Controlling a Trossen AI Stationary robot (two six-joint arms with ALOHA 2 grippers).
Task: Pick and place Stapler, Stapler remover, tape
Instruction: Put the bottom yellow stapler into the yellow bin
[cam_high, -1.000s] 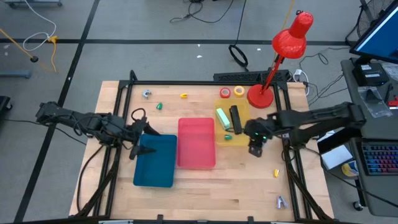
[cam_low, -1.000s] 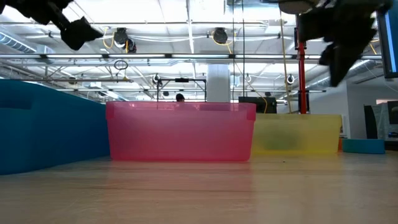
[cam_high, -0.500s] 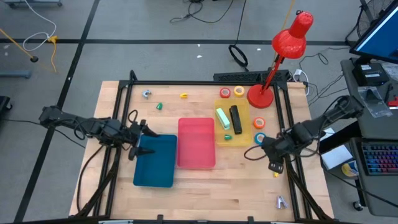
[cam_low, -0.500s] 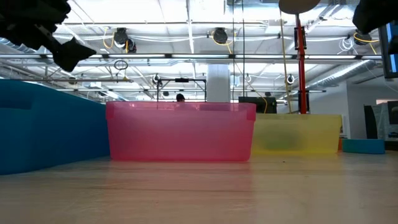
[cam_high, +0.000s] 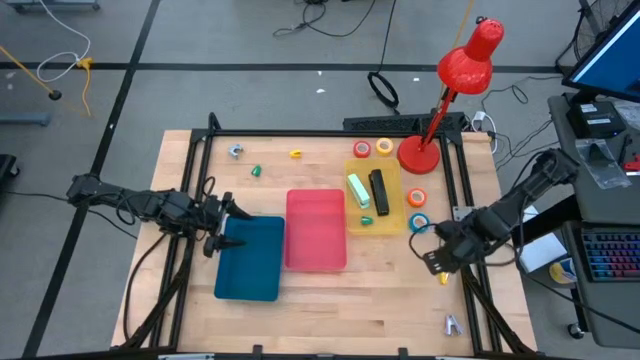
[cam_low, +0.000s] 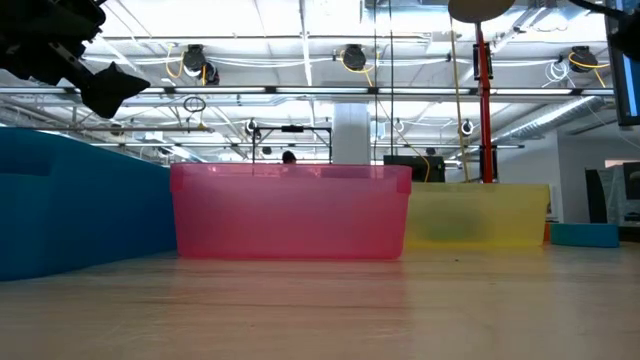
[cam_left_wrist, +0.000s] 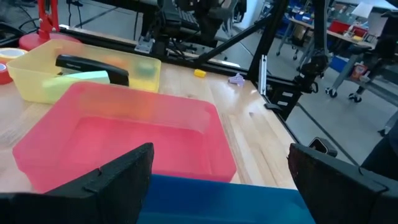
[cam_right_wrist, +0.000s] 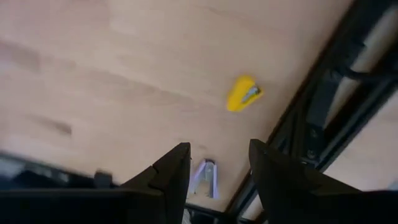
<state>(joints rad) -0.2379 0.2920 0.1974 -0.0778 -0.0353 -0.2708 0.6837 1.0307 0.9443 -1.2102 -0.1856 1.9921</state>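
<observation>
In the high view a green stapler (cam_high: 358, 192) and a black stapler (cam_high: 378, 190) lie in the yellow tray (cam_high: 390, 222). Red tape (cam_high: 361, 150) and yellow tape (cam_high: 384, 148) lie flat past the tray's far end. Orange tape (cam_high: 416, 198) and blue tape (cam_high: 418, 222) lie at its right side. My right gripper (cam_high: 437, 258) hovers open above the table, just short of a yellow staple remover (cam_high: 444, 279) (cam_right_wrist: 244, 93). A silvery staple remover (cam_high: 452, 324) (cam_right_wrist: 207, 177) lies near the right near corner. My left gripper (cam_high: 218, 230) (cam_left_wrist: 217, 180) hangs open over the blue tray's (cam_high: 250, 262) left far corner.
A pink tray (cam_high: 316, 230) stands between the blue and yellow trays. A red desk lamp (cam_high: 420, 152) stands at the far right. A grey (cam_high: 235, 151), a green (cam_high: 256, 171) and a yellow staple remover (cam_high: 296, 154) lie near the far edge. Bare wood shows along the near edge.
My right gripper has drawn back from the yellow tray's right side toward the table's near right, uncovering the orange and blue tape, and now hangs by the yellow staple remover. My left gripper has sunk a little over the blue tray.
</observation>
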